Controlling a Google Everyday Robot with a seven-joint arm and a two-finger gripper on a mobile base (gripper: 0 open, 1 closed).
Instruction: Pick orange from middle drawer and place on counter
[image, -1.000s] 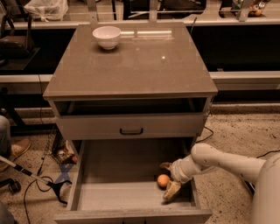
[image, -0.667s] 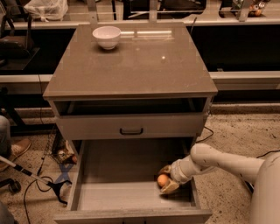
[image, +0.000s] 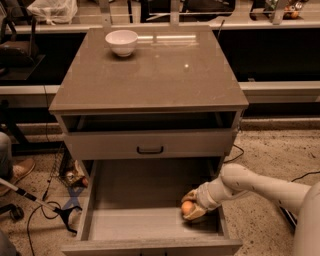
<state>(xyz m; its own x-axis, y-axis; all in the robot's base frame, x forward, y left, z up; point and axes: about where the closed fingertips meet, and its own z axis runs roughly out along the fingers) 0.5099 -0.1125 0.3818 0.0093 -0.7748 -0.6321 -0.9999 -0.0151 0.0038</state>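
The orange (image: 186, 207) lies on the floor of the pulled-out middle drawer (image: 135, 220), near its right wall. My gripper (image: 192, 206) reaches into the drawer from the right, and its pale fingers (image: 191, 195) sit above and below the orange, closed around it. The orange stays low, at the drawer floor. The counter (image: 150, 75) is the glossy grey-brown slab on top of the cabinet, well above the gripper.
A white bowl (image: 121, 41) stands at the counter's back left. A drawer front with a black handle (image: 150, 149) overhangs the back of the open drawer. Cables and a stand (image: 45, 202) lie on the floor at the left. My arm (image: 260, 185) stretches in from the right.
The gripper has stayed in place around the orange, and its fingers have closed around the fruit. The orange has barely shifted.
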